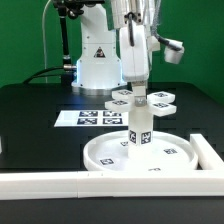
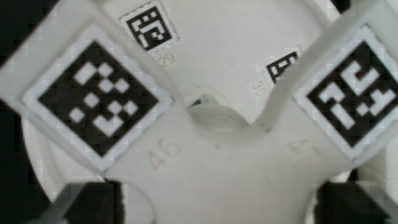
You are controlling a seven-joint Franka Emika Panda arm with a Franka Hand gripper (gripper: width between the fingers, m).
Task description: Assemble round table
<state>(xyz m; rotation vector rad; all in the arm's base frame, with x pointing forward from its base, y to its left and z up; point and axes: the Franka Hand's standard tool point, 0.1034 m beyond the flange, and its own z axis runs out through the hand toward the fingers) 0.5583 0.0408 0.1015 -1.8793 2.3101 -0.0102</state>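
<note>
One arm works the scene, and three white furniture parts are in play. Farthest to the exterior view's left among them lies the marker board (image 1: pixel 92 117), flat on the black table (image 1: pixel 30 110) and carrying only printed tags. Right of it, the flat cross-shaped piece (image 1: pixel 145 100) sits on top of the post. Nearer the camera sits the large rimmed round disc (image 1: pixel 105 153), tucked into the corner formed by the long white border bars (image 1: pixel 60 181) along the near edge and the exterior view's right. Standing upright at the disc's middle is the short cylinder post (image 1: pixel 139 132), and the gripper (image 1: pixel 138 95) comes straight down to the cross-shaped piece on its top end. In the wrist view the cross-shaped piece's hub fills the frame between two tagged arms, with the disc's surface behind.

The fingers are opening at the cross-shaped piece, not grasping it.

Judging by this, the step in hand is seating the cross-shaped piece on the post. The next move likely calls for letting go of the cross-shaped piece and lifting the open gripper clear of it.
</note>
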